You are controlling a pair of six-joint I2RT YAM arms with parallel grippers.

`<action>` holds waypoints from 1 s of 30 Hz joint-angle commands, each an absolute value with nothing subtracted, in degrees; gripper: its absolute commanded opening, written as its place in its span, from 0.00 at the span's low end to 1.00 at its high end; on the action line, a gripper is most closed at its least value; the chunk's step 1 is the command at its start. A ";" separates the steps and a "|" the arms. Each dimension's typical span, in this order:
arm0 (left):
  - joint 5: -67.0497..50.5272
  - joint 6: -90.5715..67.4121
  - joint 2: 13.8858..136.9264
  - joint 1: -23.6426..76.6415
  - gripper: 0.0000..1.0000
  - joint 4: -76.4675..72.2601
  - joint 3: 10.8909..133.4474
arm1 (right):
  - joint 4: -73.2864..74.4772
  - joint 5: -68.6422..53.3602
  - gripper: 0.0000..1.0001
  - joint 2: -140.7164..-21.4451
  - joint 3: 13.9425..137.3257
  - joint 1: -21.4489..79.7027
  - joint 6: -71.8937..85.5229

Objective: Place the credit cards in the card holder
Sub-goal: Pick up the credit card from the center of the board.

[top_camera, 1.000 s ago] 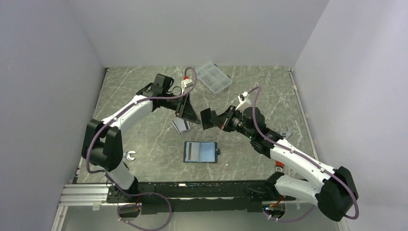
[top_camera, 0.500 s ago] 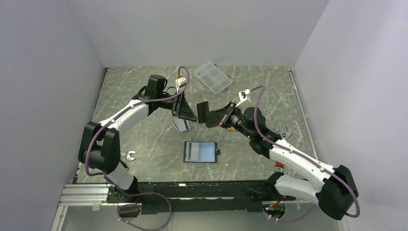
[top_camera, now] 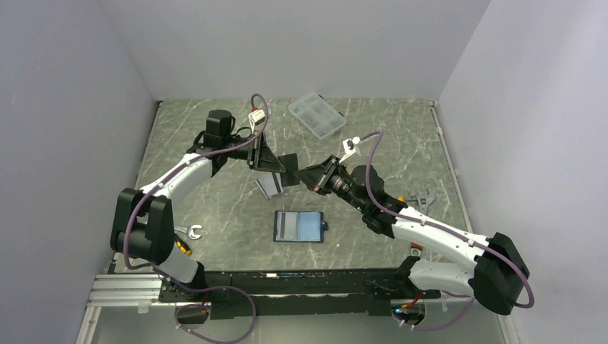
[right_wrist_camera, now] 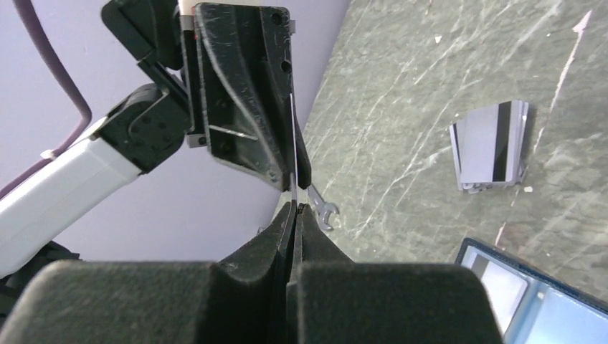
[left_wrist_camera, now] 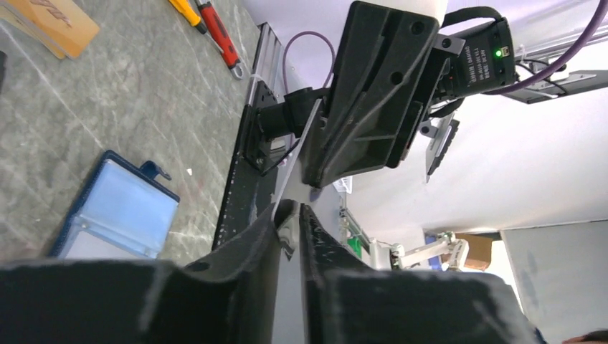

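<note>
1. Left tool [top_camera: 277,164] and right tool [top_camera: 306,175] meet tip to tip above the middle of the surface [top_camera: 215,193], with a black card [top_camera: 290,167] held between them, clear of the surface.
2. Right tool: fingers pressed together, pinching the black card by its edge. In the right wrist view the card runs edge-on straight up from the pads.
3. Left tool: fingers sit close on either side of the same card's opposite edge, with a narrow slot between them. Cannot tell whether the pads are actually pressing on it.
4. Card stack [top_camera: 269,187]: silver-grey cards, the top one with a dark stripe, lying flat on the surface at 7 o'clock of the held card, slightly fanned.
5. Card holder [top_camera: 299,226]: open and flat, with navy edges and a light blue inside, at 6 o'clock of the held card and just nearer than the stack. Its snap tab points to 3 o'clock.
6. Orange-gold cards [left_wrist_camera: 49,23] lie on the surface at the top left of the left wrist view.
7. Clear box [top_camera: 317,116] sits at 1 o'clock, near the far wall.
8. Wrench [top_camera: 191,231] lies at 8 o'clock by the left arm. A second wrench [top_camera: 423,197] lies at 3 o'clock beside the right arm.
</note>
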State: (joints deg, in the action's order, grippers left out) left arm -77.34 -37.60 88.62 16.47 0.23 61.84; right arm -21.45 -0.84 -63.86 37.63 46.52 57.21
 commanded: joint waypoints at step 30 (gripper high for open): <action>-84.13 -51.41 84.82 14.44 0.10 -21.21 57.90 | -31.27 -37.23 0.06 -74.72 48.84 35.77 55.11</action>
State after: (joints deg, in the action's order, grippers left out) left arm -82.78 -52.82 87.07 14.33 -20.53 57.36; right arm -27.57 -33.67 -75.77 47.03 35.97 55.27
